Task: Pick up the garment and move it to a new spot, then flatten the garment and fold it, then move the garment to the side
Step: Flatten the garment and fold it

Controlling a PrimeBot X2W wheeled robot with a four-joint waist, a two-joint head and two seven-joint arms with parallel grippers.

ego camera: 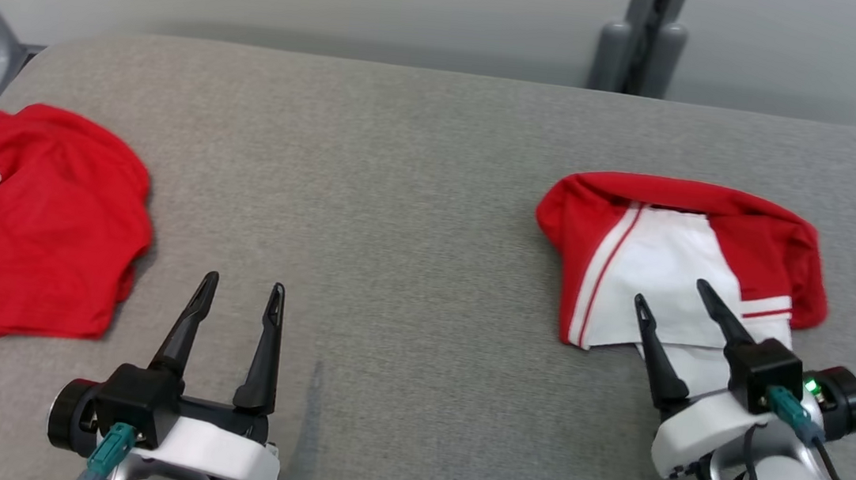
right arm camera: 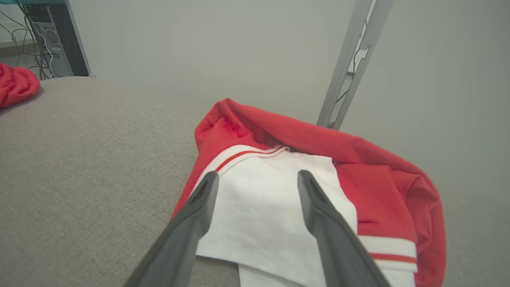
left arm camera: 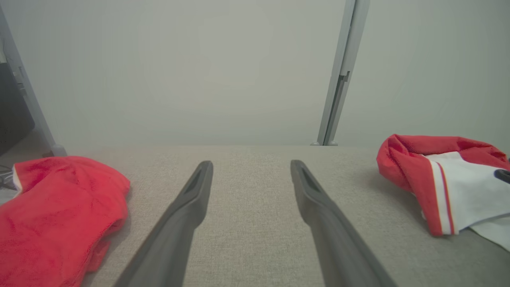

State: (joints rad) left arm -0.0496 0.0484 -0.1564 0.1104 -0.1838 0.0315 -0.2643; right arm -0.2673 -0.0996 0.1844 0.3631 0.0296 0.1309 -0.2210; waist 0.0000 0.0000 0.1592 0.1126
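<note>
A crumpled red-and-white garment (ego camera: 680, 259) lies near the right edge of the grey padded table (ego camera: 417, 191), its long side parallel to the far edge. The right gripper (ego camera: 671, 292), wide open and empty, is poised over its near white hem. The left gripper (ego camera: 244, 283), also open and empty, sits well apart.

Red-and-white striped garment (ego camera: 657, 256), grey table (ego camera: 401, 189)

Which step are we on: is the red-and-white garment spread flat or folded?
Loosely folded over, not flat: the red-and-white garment shows its red edge curled over the white panel.
</note>
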